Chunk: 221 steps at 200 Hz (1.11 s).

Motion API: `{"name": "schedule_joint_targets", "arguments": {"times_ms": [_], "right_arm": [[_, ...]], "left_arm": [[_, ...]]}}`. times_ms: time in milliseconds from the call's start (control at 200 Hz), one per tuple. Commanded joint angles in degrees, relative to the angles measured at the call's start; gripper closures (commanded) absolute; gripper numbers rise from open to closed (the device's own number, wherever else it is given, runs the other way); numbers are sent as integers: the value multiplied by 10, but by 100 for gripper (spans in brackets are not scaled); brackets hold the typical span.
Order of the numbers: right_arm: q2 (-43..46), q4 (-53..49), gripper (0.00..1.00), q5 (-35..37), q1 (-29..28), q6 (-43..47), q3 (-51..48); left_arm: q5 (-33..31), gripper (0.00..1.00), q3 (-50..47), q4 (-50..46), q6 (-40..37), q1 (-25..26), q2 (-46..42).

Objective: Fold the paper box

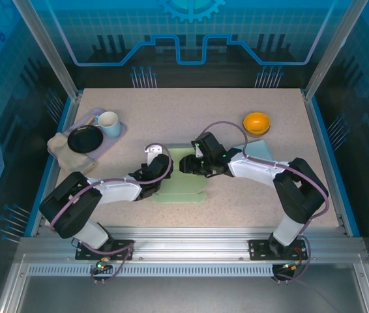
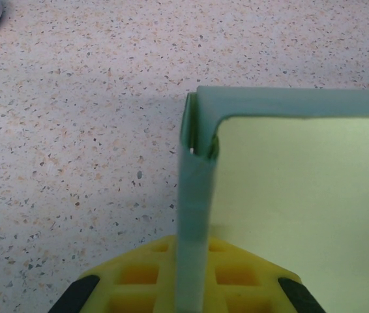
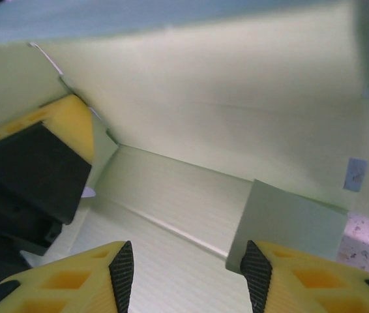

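- Paper box (image 1: pixel 183 189): partly formed, at the middle of the table (image 1: pixel 250 130), toward its near edge.
- Left gripper (image 2: pixel 190 293): clenched on the left wall (image 2: pixel 194 208), apparently keeping it upright.
- Right gripper (image 3: pixel 188 274): jaws parted, grasping nothing, poised inside the box, probably to press the flap (image 3: pixel 289 222).

- The top external camera sat high above and behind the arms, looking down and forward. It took in the whole table (image 1: pixel 191 111), with the arm bases (image 1: pixel 106 251) along the bottom edge and the paper box (image 1: pixel 183 189) near centre.
- The left wrist camera looked along its own fingers (image 2: pixel 236 277) at the bottom edge, very near a box corner. Table surface filled the upper left of its frame.
- The right wrist camera sat closer still, facing into the box interior.
- All three views shared the box. The right wrist view also caught the left gripper (image 3: pixel 60 140) at its left edge.
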<state>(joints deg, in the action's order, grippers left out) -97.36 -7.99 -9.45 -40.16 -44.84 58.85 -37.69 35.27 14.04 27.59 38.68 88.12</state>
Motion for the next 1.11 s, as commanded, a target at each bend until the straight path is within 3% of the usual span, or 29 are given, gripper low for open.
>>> {"name": "schedule_joint_targets", "arguments": {"times_ms": [0,110,240,420,595,770,915,1100], "right_arm": [[-7,19,49,-4,-10,-26,-13],[-3,23,50,-11,-11,-30,-18],[34,-30,49,21,-7,26,7],[92,-163,49,53,27,188,75],[149,-261,47,128,101,345,107],[193,-246,47,183,171,421,58],[255,-150,47,177,223,456,-36],[279,-135,47,152,280,446,-81]], "left_arm": [[3,100,16,11,24,-2,-19],[10,100,15,14,25,-4,-19],[10,100,13,15,24,-5,-14],[4,100,6,17,2,-6,-21],[7,100,0,25,-22,-10,-41],[15,100,1,25,-39,-17,-57],[29,100,-3,28,-63,-18,-87],[41,100,-22,41,-103,-19,-127]]}}
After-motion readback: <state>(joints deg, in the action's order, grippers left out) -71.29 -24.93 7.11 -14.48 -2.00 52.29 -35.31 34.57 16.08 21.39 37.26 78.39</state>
